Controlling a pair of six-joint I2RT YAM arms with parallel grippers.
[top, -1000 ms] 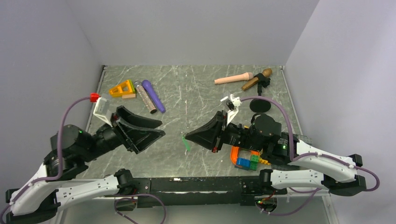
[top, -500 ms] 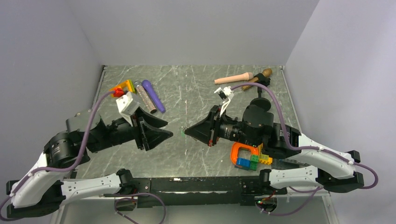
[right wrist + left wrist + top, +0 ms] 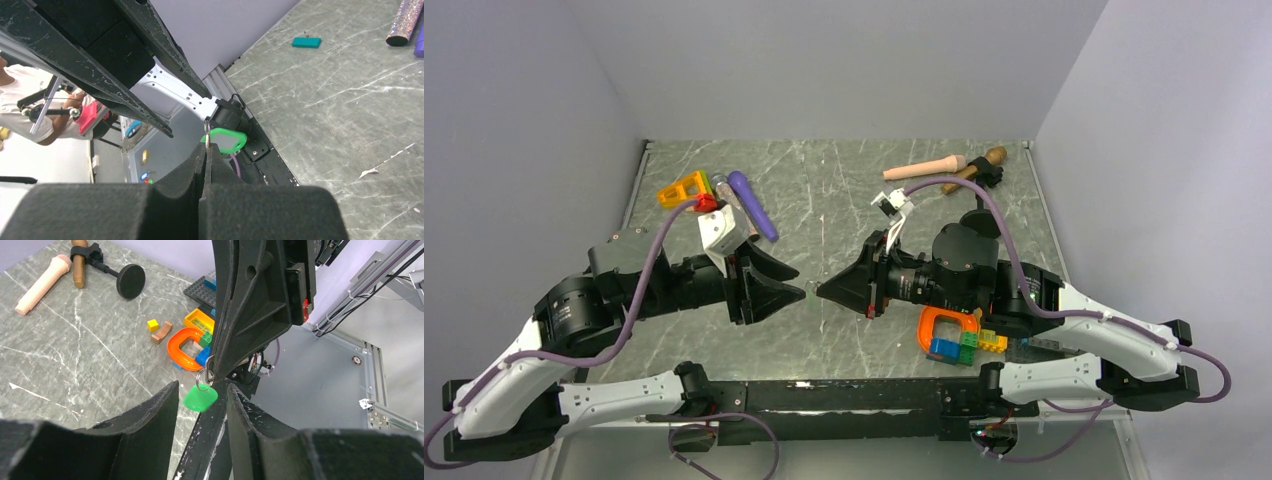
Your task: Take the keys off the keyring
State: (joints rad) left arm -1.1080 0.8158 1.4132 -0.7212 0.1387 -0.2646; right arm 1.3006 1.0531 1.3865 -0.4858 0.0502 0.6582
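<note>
Right gripper (image 3: 206, 146) pinched tight on ring (image 3: 203, 381), held mid-air so green key (image 3: 200, 399) dangles free | left gripper (image 3: 201, 389) fingers apart, flanking it, ready to pull | teal key (image 3: 306, 42) lies loose on table (image 3: 350, 100)

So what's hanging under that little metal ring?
A green key, dangling at the mouth of the open left gripper. The top of the ring is hidden inside the shut right gripper.

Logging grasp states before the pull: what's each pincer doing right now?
Left pincer: open, fingers either side of the green key, not gripping it.
Right pincer: shut on the keyring, green key hanging from it.
</note>
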